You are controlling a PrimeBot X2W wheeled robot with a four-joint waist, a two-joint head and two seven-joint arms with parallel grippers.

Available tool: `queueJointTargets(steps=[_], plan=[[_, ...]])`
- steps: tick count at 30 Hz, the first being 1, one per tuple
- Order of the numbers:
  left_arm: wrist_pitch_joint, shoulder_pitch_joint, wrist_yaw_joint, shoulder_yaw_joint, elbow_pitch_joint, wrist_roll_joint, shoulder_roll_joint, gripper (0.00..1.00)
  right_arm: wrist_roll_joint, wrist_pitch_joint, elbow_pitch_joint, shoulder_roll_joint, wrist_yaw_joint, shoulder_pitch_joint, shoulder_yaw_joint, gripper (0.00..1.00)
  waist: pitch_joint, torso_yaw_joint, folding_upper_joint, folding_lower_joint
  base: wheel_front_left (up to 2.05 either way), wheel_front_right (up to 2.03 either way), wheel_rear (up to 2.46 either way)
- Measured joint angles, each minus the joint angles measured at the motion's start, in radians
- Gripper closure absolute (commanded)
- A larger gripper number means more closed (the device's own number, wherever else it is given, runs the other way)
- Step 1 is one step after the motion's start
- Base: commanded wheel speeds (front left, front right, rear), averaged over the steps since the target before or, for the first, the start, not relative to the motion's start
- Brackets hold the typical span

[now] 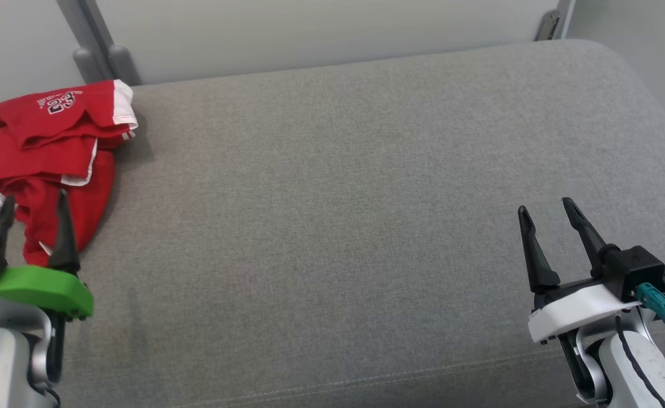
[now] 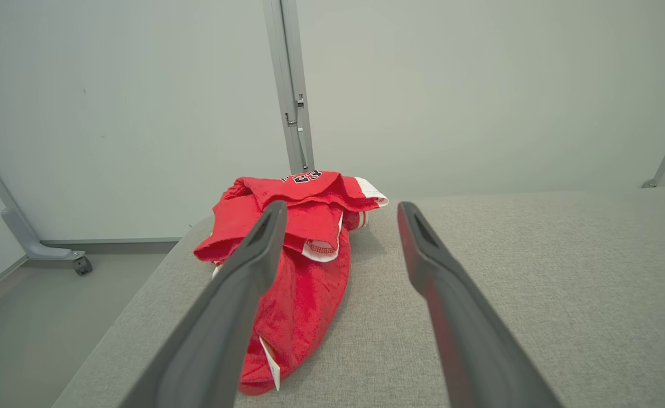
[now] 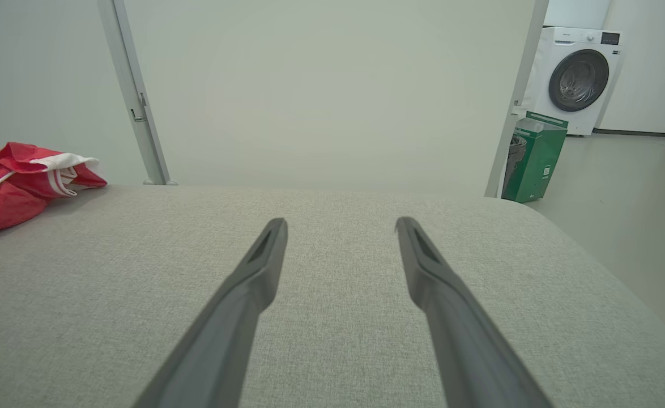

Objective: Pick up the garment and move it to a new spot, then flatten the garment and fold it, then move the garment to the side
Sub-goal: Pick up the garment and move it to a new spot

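Your left gripper (image 1: 35,197): spread, empty, red garment (image 1: 55,141) just ahead. Your right gripper (image 1: 545,205): spread, empty, garment well apart.

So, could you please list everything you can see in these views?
cushion: one, grey, across the foreground
garment: one, red with white trim, crumpled at the cushion's far left
partition panel: one, pale, behind the cushion
posts: two, grey, flanking the panel
washing machine: one, white, far right background
bin: one, green, near the washing machine
left gripper: one, dark, jaws open, at the garment's near end
right gripper: one, dark, jaws open, over bare cushion
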Motion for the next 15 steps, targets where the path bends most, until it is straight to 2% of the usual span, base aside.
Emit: queueJointTargets(steps=[10,15], plan=[[0.179,-0.244,0.0,0.077,0.065,-0.017,0.146,0.0,-0.025,-0.002,-0.063,0.019,0.007,-0.028,0.008,0.0,0.114,-0.074,0.0,0.0,0.0,0.0,0.0],[0.285,-0.329,-0.018,0.098,0.13,-0.053,0.203,0.0,-0.035,-0.004,-0.075,0.022,0.013,-0.034,0.016,0.0,0.181,-0.111,0.0,0.0,0.0,0.0,0.0]])
